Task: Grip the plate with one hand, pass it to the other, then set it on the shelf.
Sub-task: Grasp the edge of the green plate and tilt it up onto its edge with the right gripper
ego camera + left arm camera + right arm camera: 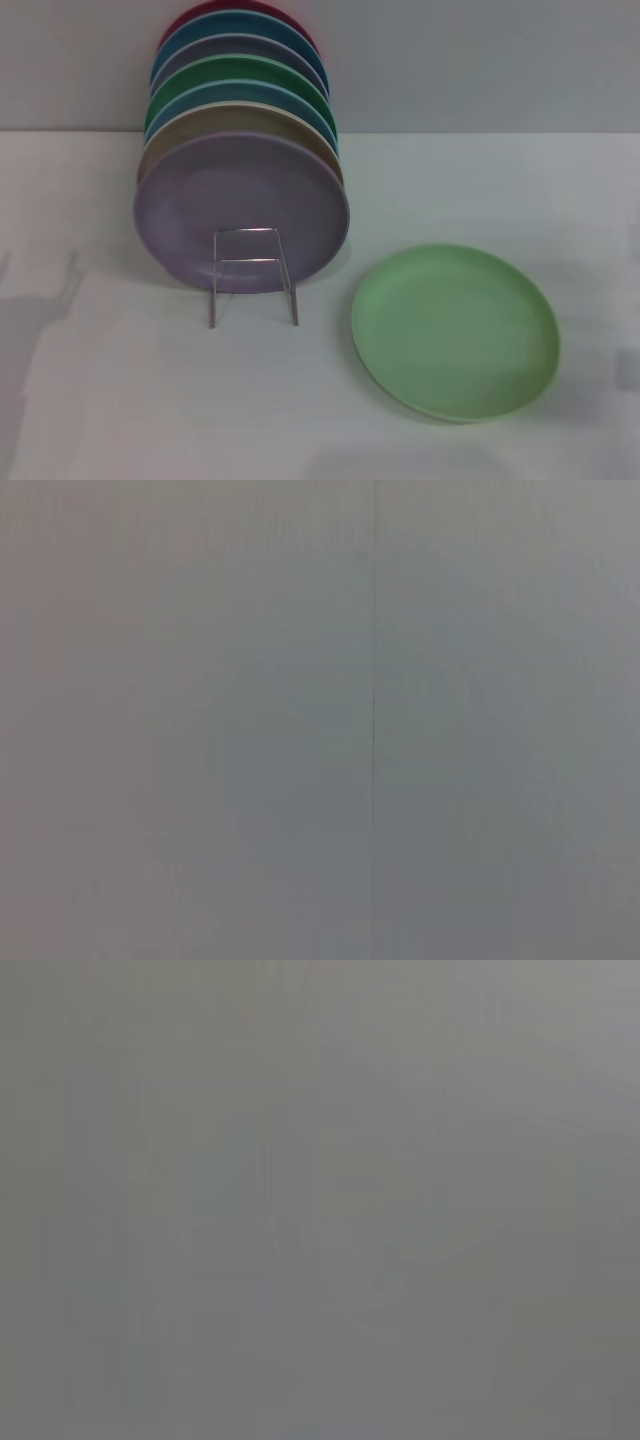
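The light mint-green plate (455, 331) lies flat on the white table at the right of the head view. The thin silver wire shelf (252, 272) stands at centre left, its small front loop sticking out toward me. Several plates stand on edge in it, with a lilac plate (240, 205) at the front. Neither gripper shows in the head view. Both wrist views show only a plain grey surface, with no fingers and no plate.
Behind the lilac plate stand a tan one, blue ones, a darker green plate (245, 72) and a dark red one at the back. The white table (120, 400) runs to a grey wall (480, 60) behind the rack.
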Robot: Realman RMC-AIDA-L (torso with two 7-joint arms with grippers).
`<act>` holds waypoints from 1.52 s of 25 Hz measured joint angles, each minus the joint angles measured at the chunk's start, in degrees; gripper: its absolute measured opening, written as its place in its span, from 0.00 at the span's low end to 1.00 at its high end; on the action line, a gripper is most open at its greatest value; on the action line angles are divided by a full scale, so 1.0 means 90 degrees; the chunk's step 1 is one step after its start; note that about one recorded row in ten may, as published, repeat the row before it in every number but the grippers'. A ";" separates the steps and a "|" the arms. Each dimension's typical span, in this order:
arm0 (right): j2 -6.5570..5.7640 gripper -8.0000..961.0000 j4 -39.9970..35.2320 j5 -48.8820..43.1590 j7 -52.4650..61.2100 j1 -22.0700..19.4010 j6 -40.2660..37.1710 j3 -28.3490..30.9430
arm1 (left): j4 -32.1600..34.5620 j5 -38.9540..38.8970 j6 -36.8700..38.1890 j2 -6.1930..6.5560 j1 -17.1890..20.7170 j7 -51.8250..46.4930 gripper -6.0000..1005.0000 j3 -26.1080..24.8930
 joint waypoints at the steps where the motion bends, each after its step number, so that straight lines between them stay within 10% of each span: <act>1: -0.0026 0.71 0.0164 0.0001 -0.0014 0.0001 0.0217 0.0014 | 0.0000 0.0001 0.0000 0.0000 0.0002 0.0000 0.86 0.0000; 11: -0.0418 0.71 0.3391 -0.0040 -0.1893 -0.0713 0.3614 0.1385 | 0.0029 0.0017 -0.0007 0.0000 0.0029 0.0000 0.85 0.0000; 24: -0.0022 0.71 0.5692 -0.0625 -0.2579 -0.1100 1.1067 0.5336 | 0.0039 0.0000 -0.0138 0.0000 -0.0007 0.0000 0.85 0.0000; 38: -0.0009 0.71 0.6771 -0.3675 -0.0226 0.0085 1.5824 0.6785 | 0.0002 -0.0020 -0.0143 0.0000 -0.0076 0.0002 0.85 -0.0048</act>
